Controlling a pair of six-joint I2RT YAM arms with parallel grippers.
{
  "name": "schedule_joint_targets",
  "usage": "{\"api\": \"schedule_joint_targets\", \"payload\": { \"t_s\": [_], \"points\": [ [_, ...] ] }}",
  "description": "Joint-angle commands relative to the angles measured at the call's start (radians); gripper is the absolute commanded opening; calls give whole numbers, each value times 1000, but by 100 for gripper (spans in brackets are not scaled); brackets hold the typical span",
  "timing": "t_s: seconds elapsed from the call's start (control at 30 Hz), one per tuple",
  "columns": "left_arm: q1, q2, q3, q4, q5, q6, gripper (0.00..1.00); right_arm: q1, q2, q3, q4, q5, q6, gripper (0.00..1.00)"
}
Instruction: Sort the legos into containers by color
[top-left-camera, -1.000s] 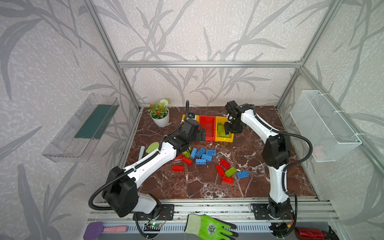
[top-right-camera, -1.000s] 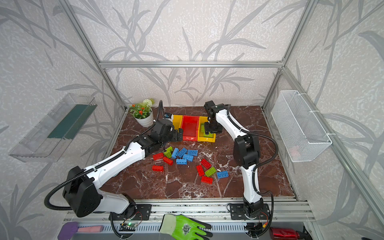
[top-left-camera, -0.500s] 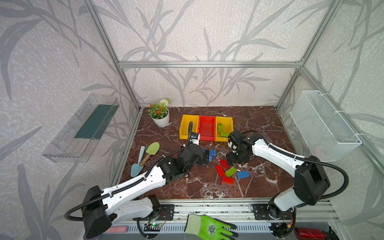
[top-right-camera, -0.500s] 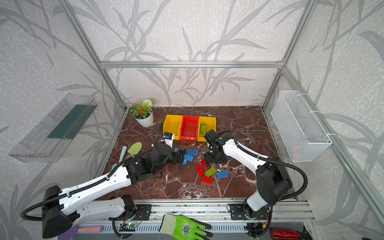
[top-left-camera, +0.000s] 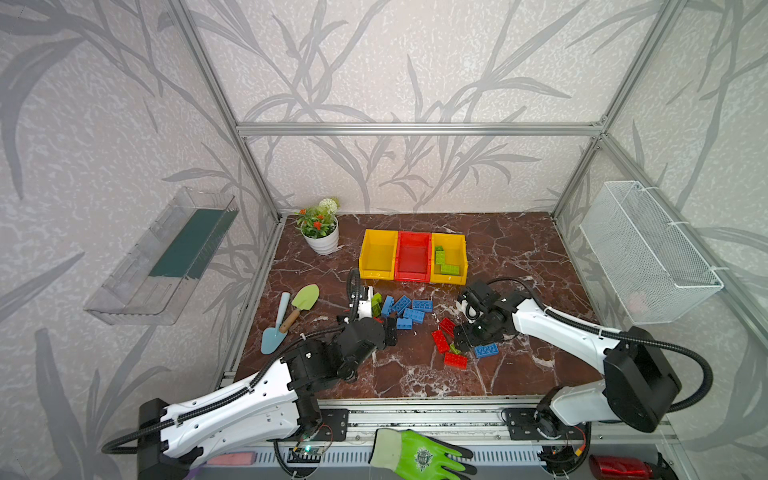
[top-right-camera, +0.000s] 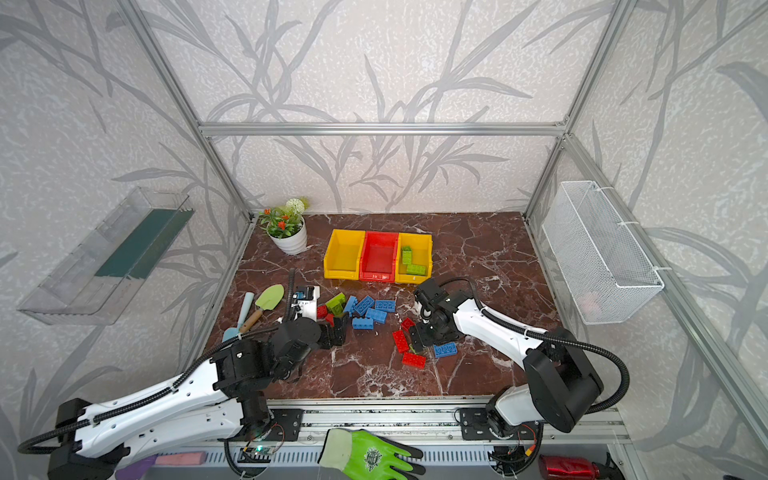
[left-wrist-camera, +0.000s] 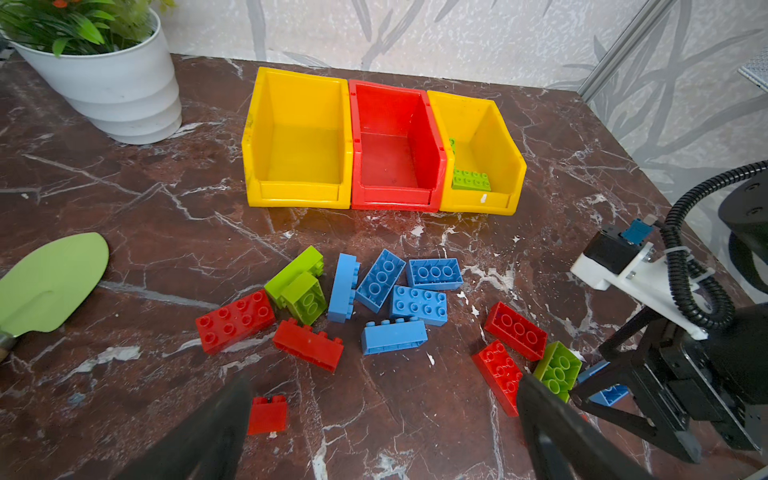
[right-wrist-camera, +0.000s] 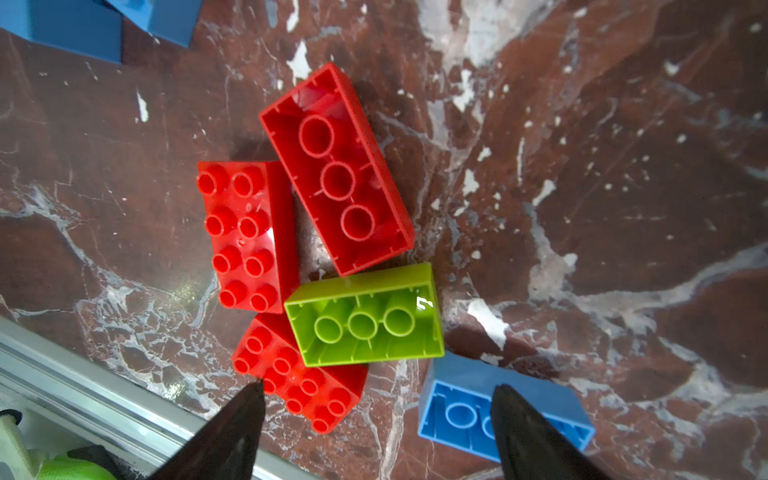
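Three joined containers stand at the back: a yellow bin (top-left-camera: 377, 253), a red bin (top-left-camera: 412, 258) and a yellow bin (top-left-camera: 457, 249) holding green legos (top-left-camera: 445, 262). Blue legos (top-left-camera: 409, 308) lie loose in the middle, with red and green ones (left-wrist-camera: 291, 286) beside them. My left gripper (left-wrist-camera: 384, 380) is open over bare table, a small red brick (left-wrist-camera: 268, 413) by one finger. My right gripper (right-wrist-camera: 379, 386) is open just above an upside-down green lego (right-wrist-camera: 365, 316), among red legos (right-wrist-camera: 336, 170) and a blue one (right-wrist-camera: 457, 399). In both top views only the right gripper hangs low over the pile.
A white flower pot (top-left-camera: 323, 239) stands back left. A green trowel (top-left-camera: 305, 297) and a blue trowel (top-left-camera: 272, 336) lie at the left. A wire basket (top-left-camera: 648, 253) hangs on the right wall, a clear tray (top-left-camera: 166, 253) on the left. A green glove (top-left-camera: 415, 455) lies on the front rail.
Both arms have drawn back from the bins towards the front and the right one has come down over the loose pile. The right gripper's jaws have spread wider.
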Motion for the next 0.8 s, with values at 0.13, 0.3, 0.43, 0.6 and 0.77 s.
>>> {"api": "schedule_joint_targets", "payload": {
  "t_s": [0.13,0.3,0.43,0.6,0.77],
  "points": [
    [-6,-51,-26,-57,-64,-41,99,30,40,5,38,34,-7,86],
    [-5,-53,-33,-59,-64,-42,99,37,77,12,34,65,-15,85],
    [-5,-59,-40,-62,-68,-48,99,40,95,4,39,82,-17,84],
    [-6,-78,-50,-67,-73,-50,99,45,109,5,52,83,-15,83],
    [-6,-90,-56,-74,-82,-50,99,63,150,16,55,91,-18,80]
  ]
}}
